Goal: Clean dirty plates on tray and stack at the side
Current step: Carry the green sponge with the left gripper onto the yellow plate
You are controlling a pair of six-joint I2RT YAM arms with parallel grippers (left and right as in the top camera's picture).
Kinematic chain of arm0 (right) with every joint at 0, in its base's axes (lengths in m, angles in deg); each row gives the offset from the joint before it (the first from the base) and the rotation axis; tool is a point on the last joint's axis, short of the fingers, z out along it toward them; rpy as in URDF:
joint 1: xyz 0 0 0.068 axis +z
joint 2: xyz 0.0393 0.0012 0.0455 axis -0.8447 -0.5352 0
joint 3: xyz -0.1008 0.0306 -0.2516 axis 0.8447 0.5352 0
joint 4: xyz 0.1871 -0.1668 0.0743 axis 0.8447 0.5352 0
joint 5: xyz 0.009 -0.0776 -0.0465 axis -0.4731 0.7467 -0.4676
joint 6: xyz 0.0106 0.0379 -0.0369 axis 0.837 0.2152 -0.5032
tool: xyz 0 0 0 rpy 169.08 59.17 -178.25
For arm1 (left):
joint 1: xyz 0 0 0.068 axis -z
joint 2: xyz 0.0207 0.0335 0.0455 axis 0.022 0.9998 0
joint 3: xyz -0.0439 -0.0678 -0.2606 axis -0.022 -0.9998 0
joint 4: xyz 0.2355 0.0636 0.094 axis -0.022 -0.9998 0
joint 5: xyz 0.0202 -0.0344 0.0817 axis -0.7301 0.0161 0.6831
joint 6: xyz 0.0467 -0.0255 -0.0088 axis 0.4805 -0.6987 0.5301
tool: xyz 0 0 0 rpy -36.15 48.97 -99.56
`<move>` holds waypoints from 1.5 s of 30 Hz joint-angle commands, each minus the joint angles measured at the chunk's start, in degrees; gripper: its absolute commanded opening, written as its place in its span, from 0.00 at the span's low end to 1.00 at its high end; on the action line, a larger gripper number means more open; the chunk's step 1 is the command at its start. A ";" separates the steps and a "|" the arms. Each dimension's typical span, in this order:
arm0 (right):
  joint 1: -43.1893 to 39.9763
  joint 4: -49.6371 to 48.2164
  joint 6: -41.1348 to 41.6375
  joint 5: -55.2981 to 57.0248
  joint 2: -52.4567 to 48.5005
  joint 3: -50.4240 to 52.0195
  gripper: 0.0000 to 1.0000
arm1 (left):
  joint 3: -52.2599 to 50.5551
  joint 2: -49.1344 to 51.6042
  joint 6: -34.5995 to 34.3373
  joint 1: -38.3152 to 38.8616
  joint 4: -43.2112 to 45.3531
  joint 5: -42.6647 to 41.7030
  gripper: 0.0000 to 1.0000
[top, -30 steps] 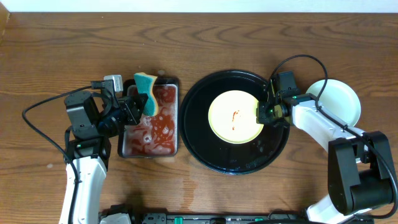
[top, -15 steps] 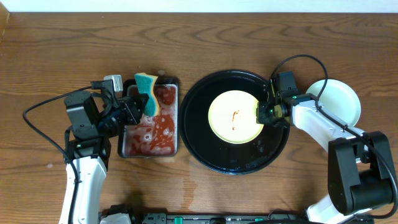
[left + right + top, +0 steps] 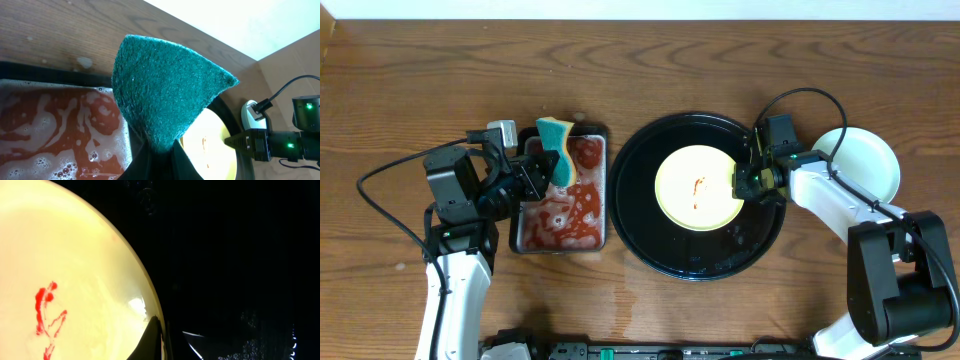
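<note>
Left gripper (image 3: 544,170), clamped on the sponge (image 3: 557,150), should wipe the yellow plate (image 3: 695,188) with light pressure; right gripper (image 3: 740,186), jaws together, braces its rim

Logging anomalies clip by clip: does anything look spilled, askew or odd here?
Minor only: a foam droplet sits on the table beyond the small tray of red, sudsy water, and the black tray is wet near the yellow plate.

LEFT: ahead of my left gripper (image 3: 159,164) its clamped teal scouring sponge (image 3: 165,95) blocks passage; small rectangular dark tray of red suds (image 3: 563,215) beneath | RIGHT: my closed right gripper (image 3: 738,186) meets the pale yellow round plate (image 3: 685,195) rim; large round glossy black tray (image 3: 650,235) floor beside it free.
</note>
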 commanded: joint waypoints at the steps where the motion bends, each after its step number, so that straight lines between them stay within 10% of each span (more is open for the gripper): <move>1: 0.39 0.31 -0.04 0.55 -0.20 1.14 0.01 | 0.20 -0.13 -0.15 -0.20 0.48 -1.33 0.07; 16: 0.39 0.31 -0.04 0.52 -0.20 1.14 0.02 | 0.20 0.02 -0.09 0.98 0.46 0.57 0.08; 31: 5.16 0.46 -2.23 0.37 -0.20 1.14 0.01 | 0.22 10.45 -0.09 20.02 -6.67 35.15 0.08; 45: 6.27 0.48 -1.92 1.20 -0.20 1.14 0.01 | 11.56 11.45 0.07 28.79 -16.20 35.54 0.07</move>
